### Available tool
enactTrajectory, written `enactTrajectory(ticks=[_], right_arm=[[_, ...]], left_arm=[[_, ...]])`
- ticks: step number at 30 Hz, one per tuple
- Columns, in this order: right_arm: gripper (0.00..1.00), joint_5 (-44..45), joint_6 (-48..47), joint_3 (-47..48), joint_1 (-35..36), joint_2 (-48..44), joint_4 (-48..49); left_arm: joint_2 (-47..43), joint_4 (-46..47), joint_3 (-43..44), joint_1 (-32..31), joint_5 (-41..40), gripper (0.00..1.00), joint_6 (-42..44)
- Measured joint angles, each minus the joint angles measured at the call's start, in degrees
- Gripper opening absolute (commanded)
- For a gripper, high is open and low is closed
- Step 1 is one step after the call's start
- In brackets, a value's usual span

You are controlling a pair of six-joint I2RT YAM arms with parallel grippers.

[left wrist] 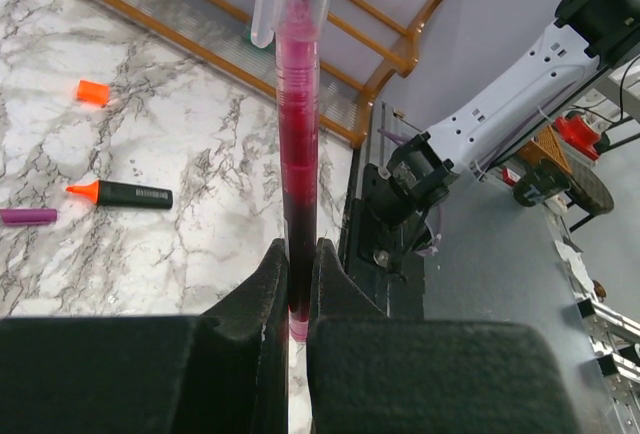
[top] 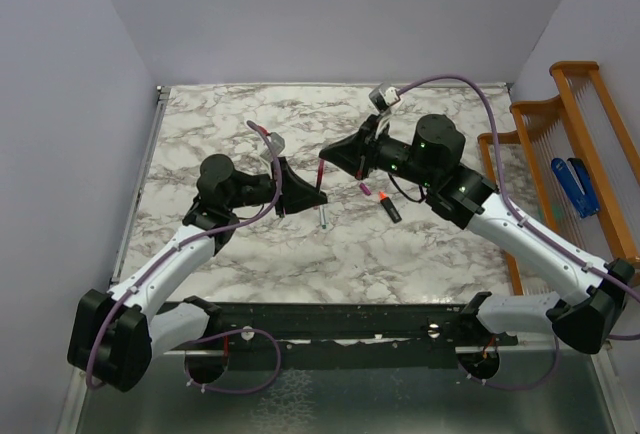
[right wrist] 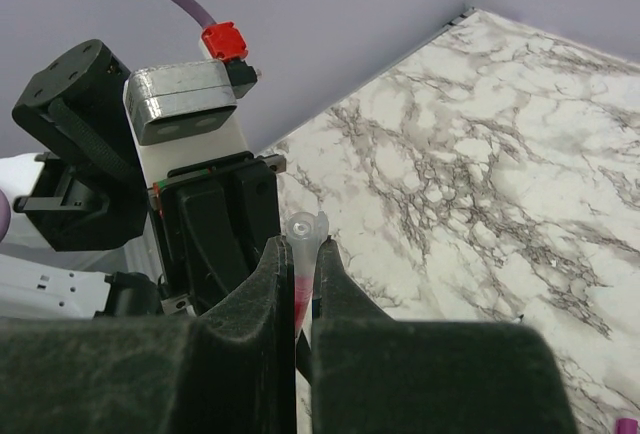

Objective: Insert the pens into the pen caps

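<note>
Both grippers are clenched on one thing, the slim red-pink pen [left wrist: 298, 134], which is held in the air above the marble table [top: 250, 244].

The left gripper [left wrist: 298, 254] pinches the pen's bare end. The right gripper [right wrist: 300, 249] pinches the opposite end, where a clear sleeve with a clip covers the pen and looks like a cap.

The pen's long axis runs straight from one gripper to the other, and the two sets of fingers point sideways across it, the right set above the left. Any seating of pen in cap would probably be a push along that line, with the arms moving toward each other and kept in line.

The other task pieces lie loose on the table. The silver-grey pen [top: 324, 216] lies just beside the left gripper, on its near side. The black marker [left wrist: 125, 195], with its orange tip bare, the magenta-purple cap [left wrist: 28, 216] and the orange cap [left wrist: 92, 91] lie on the right arm's side, nearer the right gripper. All three lie apart from each other, and no pen on the table is in a cap.
</note>
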Motion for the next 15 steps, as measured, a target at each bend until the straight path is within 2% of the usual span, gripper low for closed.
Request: enactTrajectory(ticks=[15], right_arm=[[0.00, -0.02, -3.39, 0.17, 0.15, -0.44, -2.23]], left_arm=[[0.83, -7.43, 3.23, 0.33, 2.25, 0.00, 5.81]])
